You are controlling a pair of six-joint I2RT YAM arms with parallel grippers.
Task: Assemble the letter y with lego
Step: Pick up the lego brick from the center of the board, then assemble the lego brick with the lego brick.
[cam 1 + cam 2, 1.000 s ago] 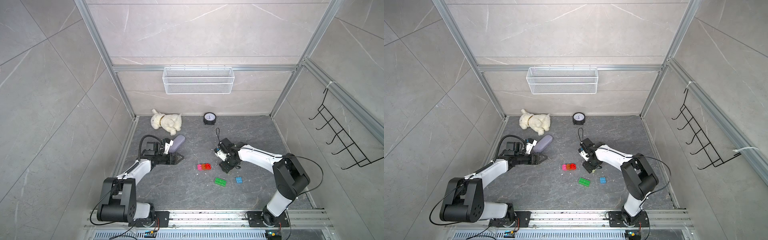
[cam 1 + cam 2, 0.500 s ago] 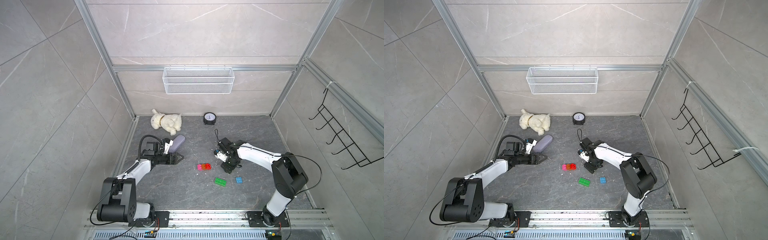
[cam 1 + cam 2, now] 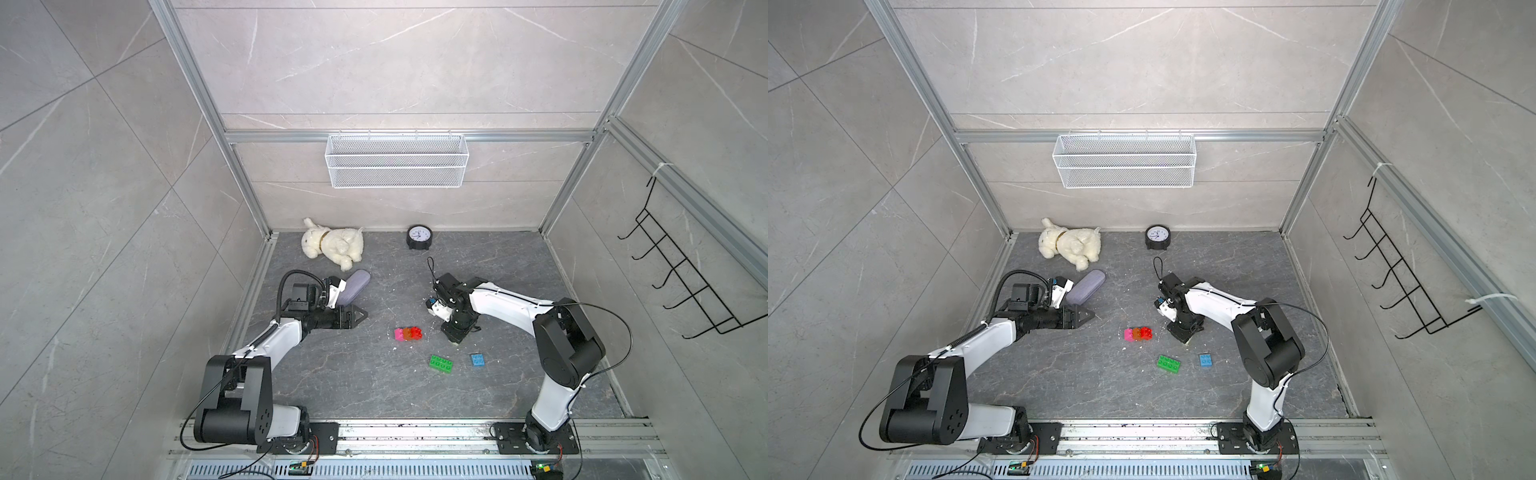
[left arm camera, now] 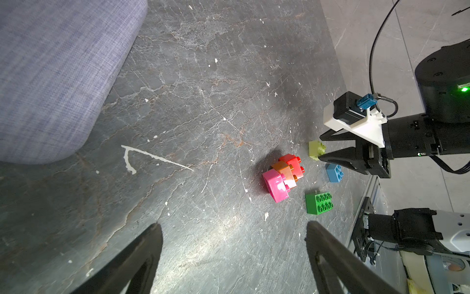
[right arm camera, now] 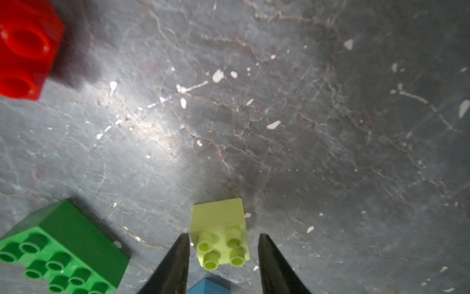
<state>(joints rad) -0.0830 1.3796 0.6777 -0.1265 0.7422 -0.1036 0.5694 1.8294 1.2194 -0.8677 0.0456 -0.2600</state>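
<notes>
Both jaws of the right gripper (image 5: 224,235) flank the small yellow-green studded plastic brick (image 5: 218,216) on the dark stone tabletop (image 5: 330,127), narrowly spread, not pinching. A pink-orange-red brick stack (image 3: 408,333), long green brick (image 3: 441,364) and blue brick (image 3: 477,360) lie nearby. The left gripper (image 4: 232,224) gapes, empty.

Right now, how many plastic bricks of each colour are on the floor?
Red studded plastic brick: 1
Orange studded plastic brick: 1
Pink studded plastic brick: 1
Long green studded plastic brick: 1
Blue studded plastic brick: 1
Yellow-green studded plastic brick: 1
Total: 6
</notes>
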